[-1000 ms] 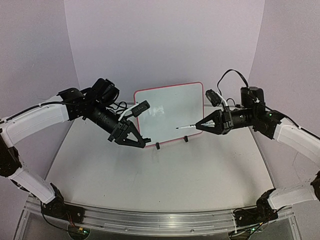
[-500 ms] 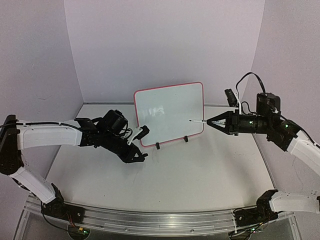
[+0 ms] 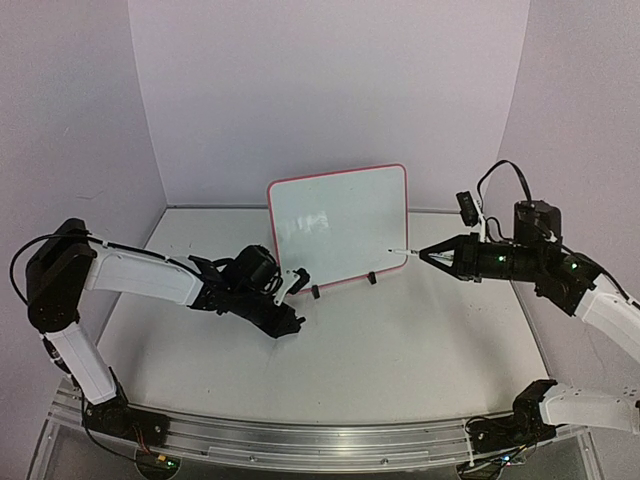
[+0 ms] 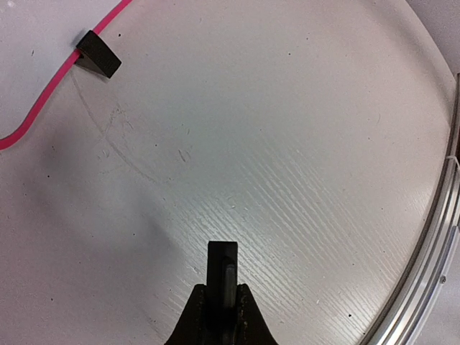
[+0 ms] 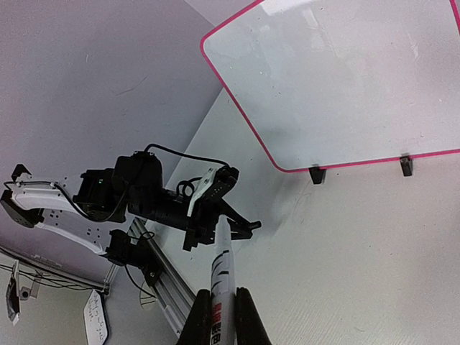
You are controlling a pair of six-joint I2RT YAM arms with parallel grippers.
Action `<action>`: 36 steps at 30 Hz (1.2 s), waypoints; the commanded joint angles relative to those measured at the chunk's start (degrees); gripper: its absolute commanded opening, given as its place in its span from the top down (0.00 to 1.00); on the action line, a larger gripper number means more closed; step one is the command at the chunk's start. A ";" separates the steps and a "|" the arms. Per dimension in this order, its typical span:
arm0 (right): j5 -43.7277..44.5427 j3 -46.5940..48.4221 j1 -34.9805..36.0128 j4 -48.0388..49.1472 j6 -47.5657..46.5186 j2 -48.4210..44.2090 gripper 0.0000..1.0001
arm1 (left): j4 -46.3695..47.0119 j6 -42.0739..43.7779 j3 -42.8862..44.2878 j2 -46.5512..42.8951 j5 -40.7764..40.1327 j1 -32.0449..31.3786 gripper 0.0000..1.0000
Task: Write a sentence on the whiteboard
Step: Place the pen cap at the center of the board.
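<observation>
While right pincer (image 5: 223, 298) clamps a marker (image 5: 221, 255) — whiteboard (image 3: 340, 225) stands upright.

whiteboard (image 4: 29, 50) mostly cropped, marker (image 5: 223, 269) rear hidden

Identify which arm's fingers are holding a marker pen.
The right arm's fingers: they clamp the marker pen, its tip near the whiteboard. The left arm's fingers are shut, empty.
</observation>
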 commanded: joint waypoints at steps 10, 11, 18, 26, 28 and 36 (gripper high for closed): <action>2.19 -3.00 -0.17 0.77 -0.37 -2.22 1.00 | 3.15 -2.67 -1.06 3.64 -6.70 -0.18 0.77; 2.22 -3.07 -0.17 0.78 -0.37 -2.28 1.00 | 3.18 -2.89 -1.15 3.67 -6.87 -0.18 0.75; 2.75 -3.24 -0.18 0.76 -0.46 -2.52 1.00 | 2.49 -3.32 -1.73 1.55 -8.04 -0.18 0.50; 6.32 -2.55 -0.16 -0.99 -0.49 -2.16 1.00 | -4.77 -1.30 1.25 -4.30 -8.89 1.08 0.25; 7.71 -1.60 -0.19 -1.82 -0.62 -1.55 1.00 | -8.22 -0.20 2.98 -6.25 -7.74 2.62 0.24; 8.27 1.10 0.14 -1.22 -1.73 2.40 1.00 | -21.06 7.61 15.55 -8.57 5.21 13.65 0.22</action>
